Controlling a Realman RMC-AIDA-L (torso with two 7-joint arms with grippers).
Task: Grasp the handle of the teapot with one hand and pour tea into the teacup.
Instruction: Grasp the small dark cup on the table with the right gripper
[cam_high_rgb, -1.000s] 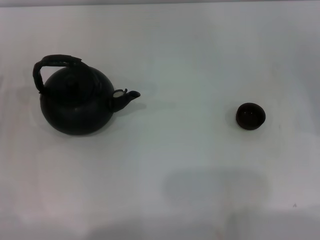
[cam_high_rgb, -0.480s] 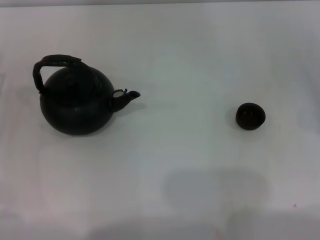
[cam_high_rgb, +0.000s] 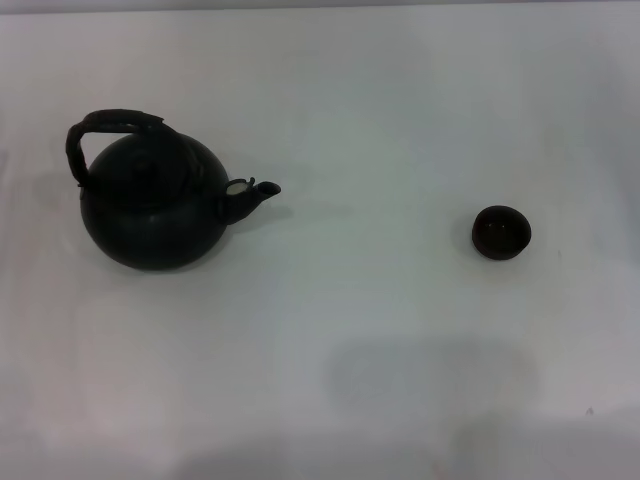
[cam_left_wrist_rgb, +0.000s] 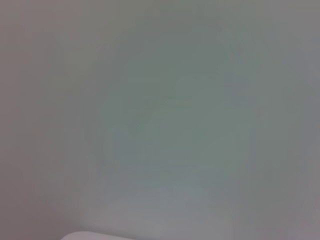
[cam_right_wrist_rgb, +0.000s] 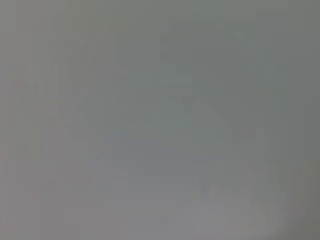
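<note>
Two things sit on the white table (cam_high_rgb: 400, 100), and they are well apart. One is the teapot (cam_high_rgb: 155, 205). It is big, round and black, and it stands upright on the left side of the table, about halfway between the near edge and the far edge. Its lid is on. The handle (cam_high_rgb: 105, 125) goes over the top of the pot like a hoop. It leans toward the far left corner, so it stands over the back left part of the pot and not right over the lid. The top part of the handle looks thick and rough. The short spout (cam_high_rgb: 250, 195) sticks out of the pot's right side and points toward the right edge of the table. It has a pale bit at the top.

The other thing is the teacup (cam_high_rgb: 502, 232). It is tiny, dark and round, with no handle. It stands upright on the right side of the table, open side up, in line with where the spout points. Nothing touches the pot or the cup.

No gripper shows in the head view. Both wrist views show only a plain pale grey blur, so I cannot tell if the left gripper or the right gripper is open or closed.
</note>
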